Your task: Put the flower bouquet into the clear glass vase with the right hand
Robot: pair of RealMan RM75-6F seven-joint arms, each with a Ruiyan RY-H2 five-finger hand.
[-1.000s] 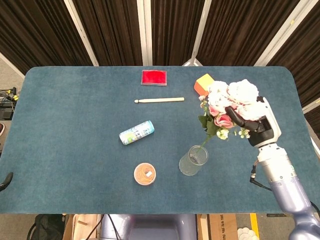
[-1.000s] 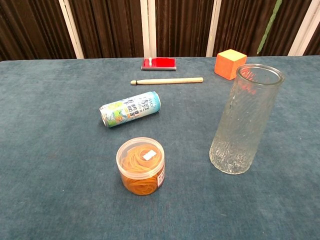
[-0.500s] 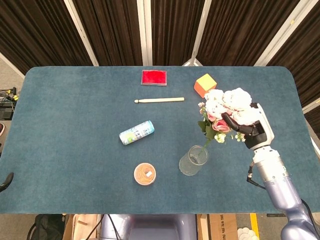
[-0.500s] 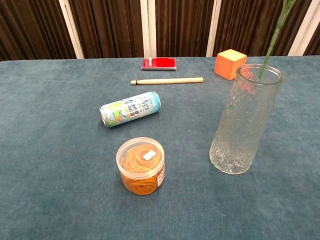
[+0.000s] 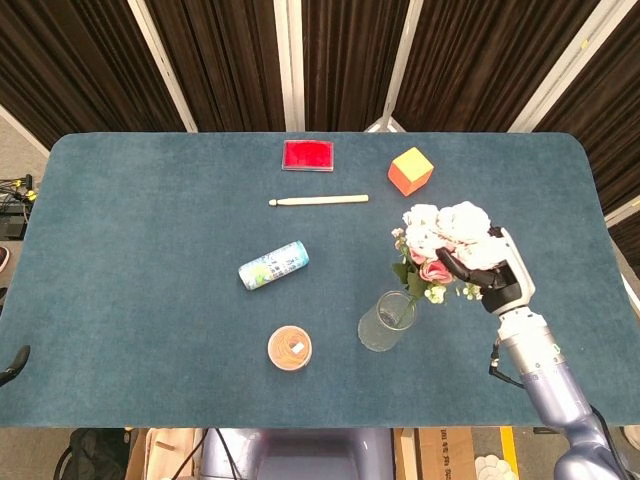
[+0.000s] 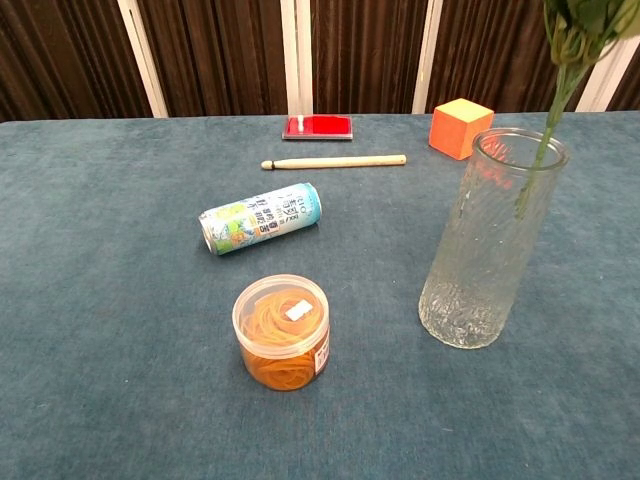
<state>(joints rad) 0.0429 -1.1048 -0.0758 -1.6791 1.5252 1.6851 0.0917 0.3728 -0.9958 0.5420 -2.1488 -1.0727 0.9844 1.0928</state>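
Teal felt table (image 5: 140, 230), dark pleated curtains (image 5: 80, 60), perhaps pale battens

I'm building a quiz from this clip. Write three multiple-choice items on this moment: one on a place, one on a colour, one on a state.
1. Where does the wooden stick lie?
A. Between the red case and the drink can
B. Inside the glass vase
C. On top of the jar of rubber bands

2. What colour is the cube?
A. Blue
B. Orange
C. Green

3. How far is the flower bouquet, held by the right hand?
A. Lying flat on the table
B. Stem tip just inside the vase mouth
C. Resting on the vase bottom

Answers: 1 A, the head view shows it between them. 2 B, both views show orange. 3 B, the chest view shows the stem ending near the top.
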